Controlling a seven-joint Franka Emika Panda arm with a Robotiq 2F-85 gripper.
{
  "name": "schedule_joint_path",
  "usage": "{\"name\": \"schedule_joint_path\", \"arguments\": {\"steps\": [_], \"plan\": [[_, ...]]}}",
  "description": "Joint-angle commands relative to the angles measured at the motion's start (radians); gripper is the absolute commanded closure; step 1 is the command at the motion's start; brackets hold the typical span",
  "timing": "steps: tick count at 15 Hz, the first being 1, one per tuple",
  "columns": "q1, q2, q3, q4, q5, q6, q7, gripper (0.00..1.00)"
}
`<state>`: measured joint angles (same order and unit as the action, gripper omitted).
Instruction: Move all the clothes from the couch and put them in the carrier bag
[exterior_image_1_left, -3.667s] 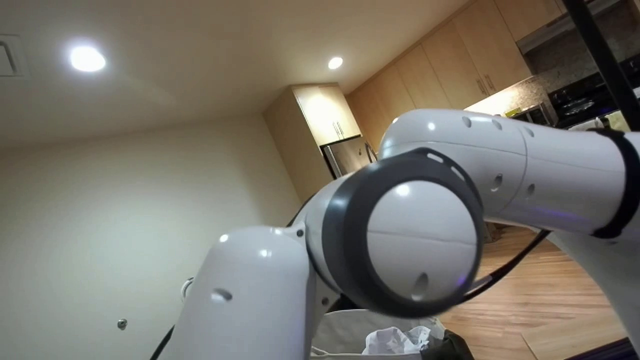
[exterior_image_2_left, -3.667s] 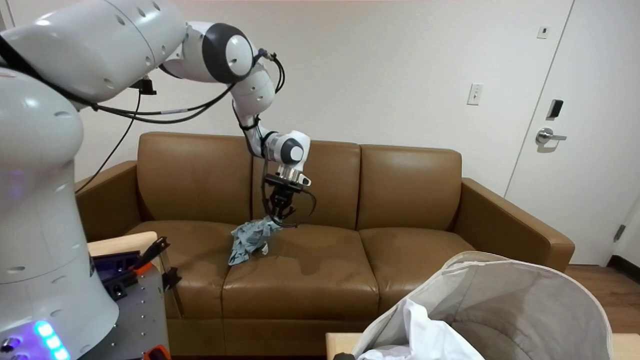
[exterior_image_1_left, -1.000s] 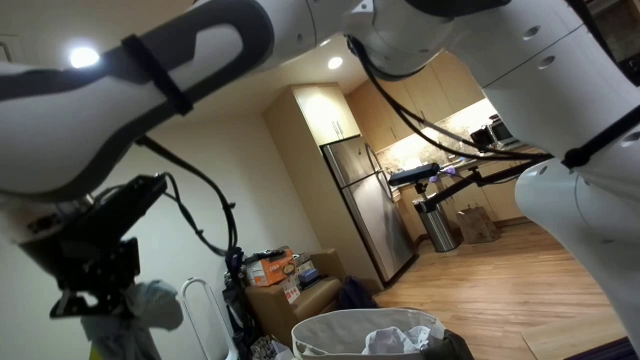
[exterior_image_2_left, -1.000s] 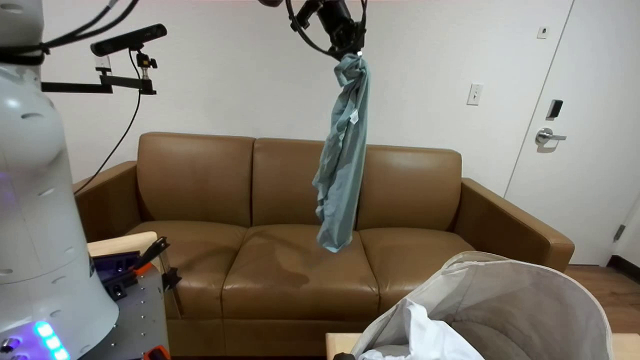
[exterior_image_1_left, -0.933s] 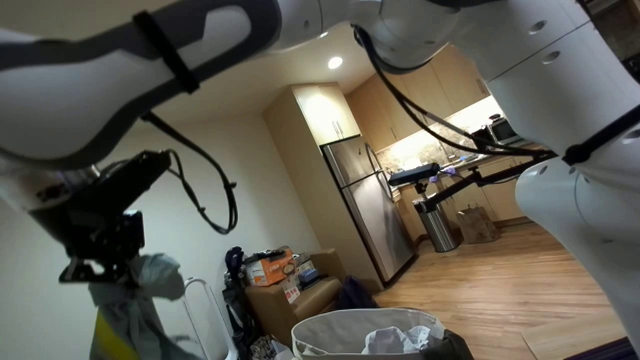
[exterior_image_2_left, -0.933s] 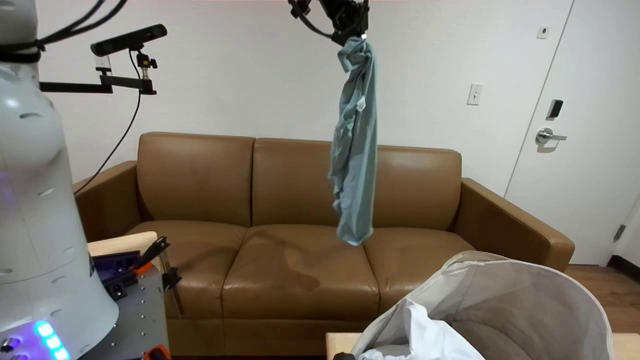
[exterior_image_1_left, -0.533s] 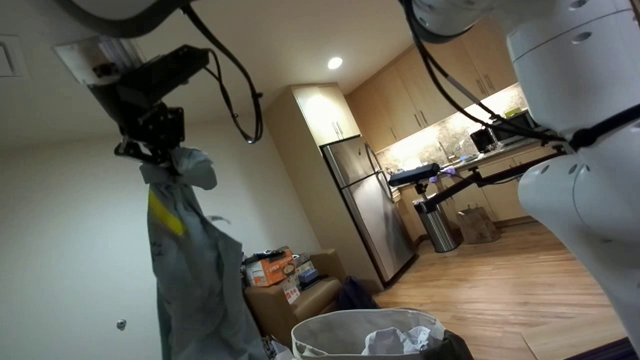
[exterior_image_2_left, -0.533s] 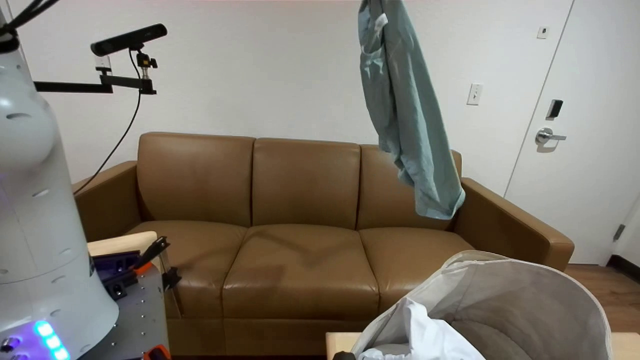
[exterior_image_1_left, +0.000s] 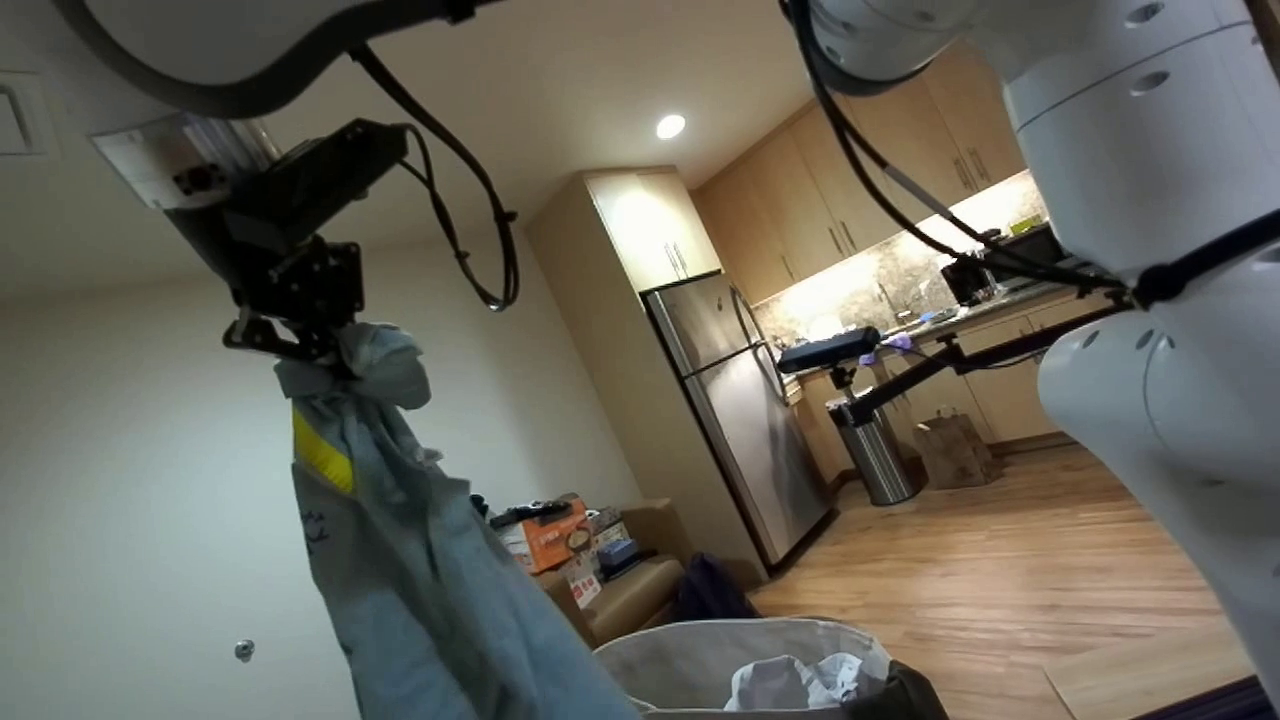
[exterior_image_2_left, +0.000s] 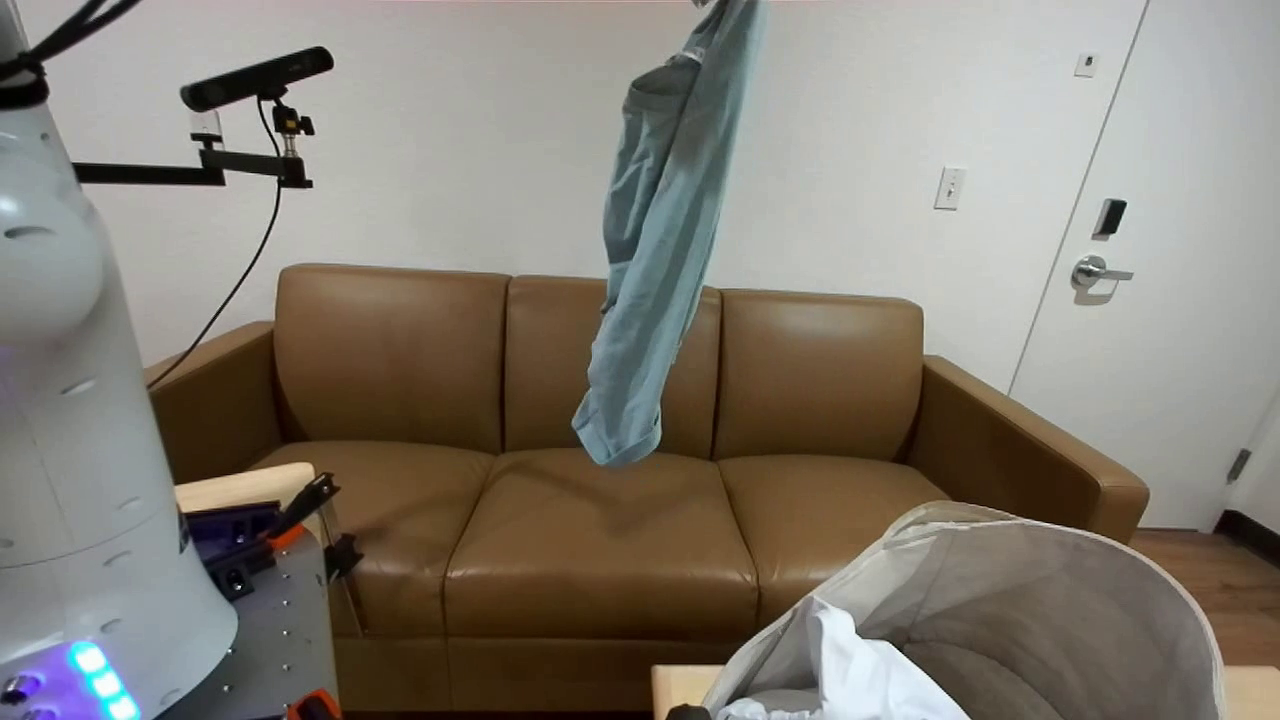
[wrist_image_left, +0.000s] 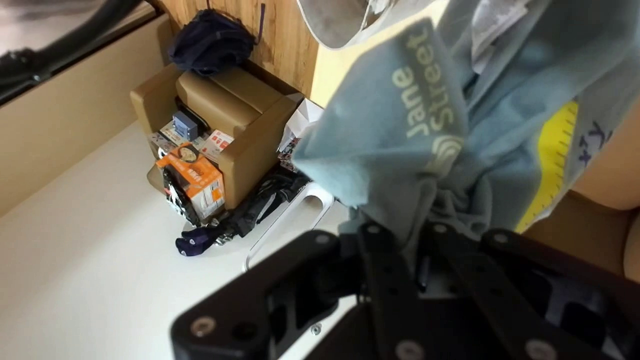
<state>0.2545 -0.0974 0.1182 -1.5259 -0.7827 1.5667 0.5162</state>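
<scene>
Garment (exterior_image_2_left: 650, 270), coloured blue-grey, is marked with a yellow patch (exterior_image_1_left: 322, 453) and pale-yellow lettering (wrist_image_left: 411, 102); carrier bag (exterior_image_2_left: 1080, 580) is finished in pale grey, couch (exterior_image_2_left: 390, 350) in brown.

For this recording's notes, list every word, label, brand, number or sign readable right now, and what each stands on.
"Jane Street": on the blue-grey cloth, sideways in the wrist view, with a curved-line emblem.
Dark marks beside the cloth's yellow strip: not readable with certainty.
Orange box: print too blurred to read.
Red-and-white item: print too small to read.
</scene>
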Motion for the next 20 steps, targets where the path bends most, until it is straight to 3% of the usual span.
{"name": "schedule_joint_path", "arguments": {"steps": [1, 4, 8, 9, 11, 14, 15, 20], "plan": [[-0.064, -0.081, 0.02, -0.088, -0.059, 0.018, 0.044, 0.96], [-0.115, -0.216, 0.006, -0.251, -0.065, -0.056, 0.106, 0.96], [-0.171, -0.366, -0.005, -0.463, 0.054, -0.188, 0.234, 0.96], [-0.169, -0.264, 0.007, -0.329, 0.02, -0.165, 0.156, 0.89], [-0.183, -0.328, 0.003, -0.422, 0.041, -0.177, 0.198, 0.89], [-0.184, -0.356, 0.003, -0.456, 0.043, -0.177, 0.208, 0.89], [-0.186, -0.343, -0.01, -0.444, 0.062, -0.179, 0.195, 0.96], [-0.294, -0.349, -0.199, -0.436, 0.178, -0.132, 0.115, 0.96]]}}
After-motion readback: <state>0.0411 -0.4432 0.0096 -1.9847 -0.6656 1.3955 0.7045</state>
